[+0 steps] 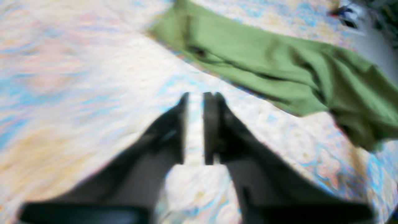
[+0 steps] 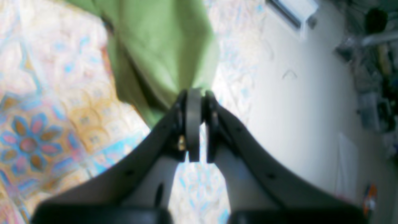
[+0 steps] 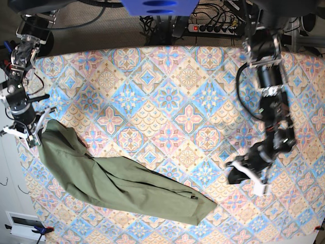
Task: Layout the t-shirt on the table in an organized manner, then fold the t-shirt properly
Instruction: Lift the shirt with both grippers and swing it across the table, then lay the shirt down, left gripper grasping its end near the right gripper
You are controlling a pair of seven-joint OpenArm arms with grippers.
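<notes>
Our right claw (image 2: 196,93) pinches a corner of the wrinkly olive-green cotton t-shirt (image 3: 117,180), which trails away from it across the floral tile-print table (image 3: 167,101); our left claw (image 1: 196,97) hovers slightly parted, empty, beside the shirt's far end

T-shirt (image 3: 122,183) lies bunched in a long diagonal band across lower left of the table (image 3: 167,101). Right gripper (image 3: 38,129), at frame left edge, pinches its upper-left end. Left gripper (image 3: 244,173), at lower right, hangs above the bare table, well apart from garment, blurred
</notes>
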